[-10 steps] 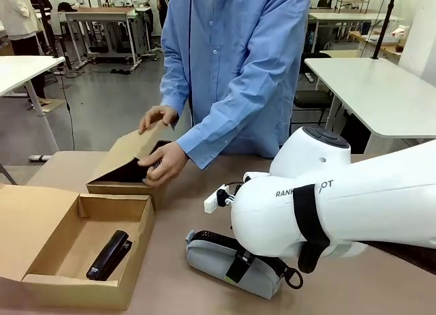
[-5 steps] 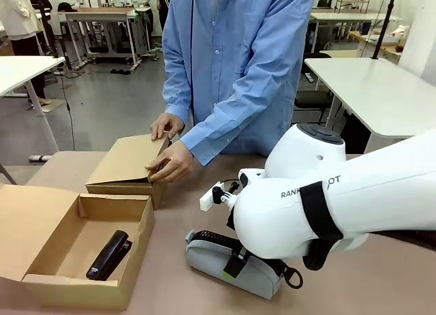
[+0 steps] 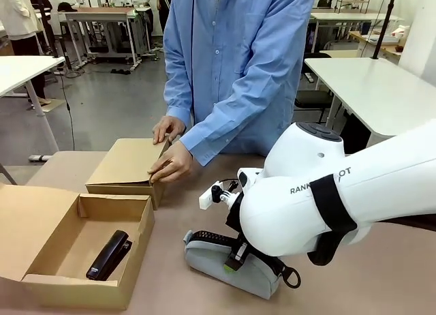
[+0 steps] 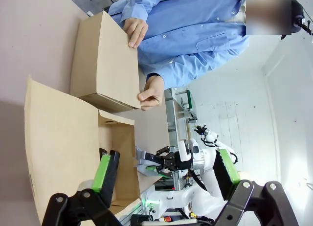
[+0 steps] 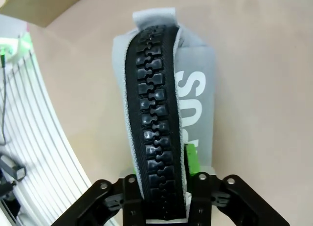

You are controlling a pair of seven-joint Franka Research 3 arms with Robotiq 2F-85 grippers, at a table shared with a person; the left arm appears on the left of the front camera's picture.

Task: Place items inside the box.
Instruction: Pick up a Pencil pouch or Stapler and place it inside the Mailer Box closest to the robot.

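Right claw [image 5: 161,181] pinches grey pouch [image 5: 195,89] across its zip, for lifting into the box [image 3: 75,291]; left claw [image 4: 165,169] gapes, empty.

The tan table [image 3: 184,206] carries 3 things. At its near left sits an open cardboard box [image 3: 75,292], its lid flap laid back to the left. Just behind that box's far rim stands a smaller closed cardboard box [image 3: 126,166]. To the right of the open box and apart from it lies a light grey zip pouch [image 3: 204,262]. Its black zip faces up and white lettering runs along its side.
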